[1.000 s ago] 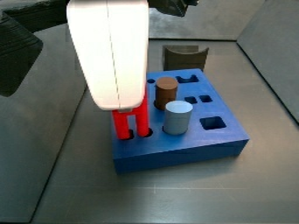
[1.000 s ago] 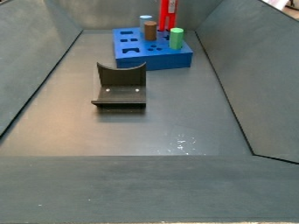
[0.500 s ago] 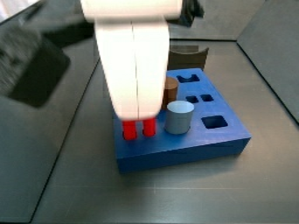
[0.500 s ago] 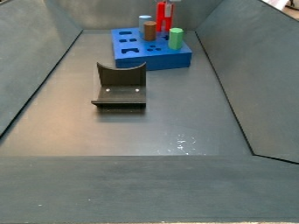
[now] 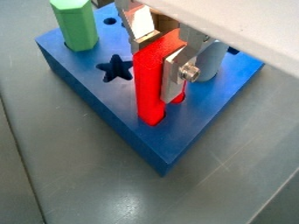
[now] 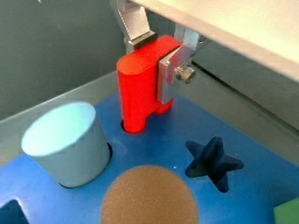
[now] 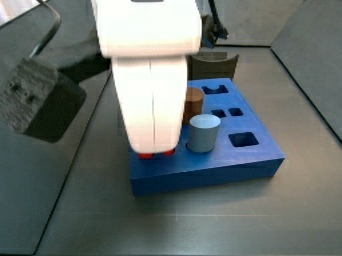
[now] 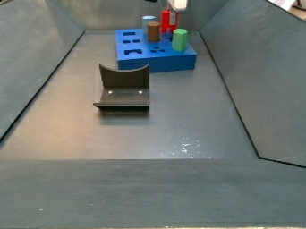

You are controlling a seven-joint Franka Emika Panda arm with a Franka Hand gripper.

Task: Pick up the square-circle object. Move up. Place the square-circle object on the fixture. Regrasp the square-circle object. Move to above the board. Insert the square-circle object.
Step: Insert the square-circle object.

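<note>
One pincer (image 6: 158,54) grips the square-circle object (image 6: 142,83) upright, its lower end entering a hole near a corner of the board (image 5: 176,140). Two pegs stand close beside it; the fixture (image 8: 122,88) sits well apart mid-bench.

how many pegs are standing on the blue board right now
4: the square-circle object between the gripper fingers at a board hole, a pale blue cylinder, a brown cylinder, a green peg. Others may be hidden.
</note>
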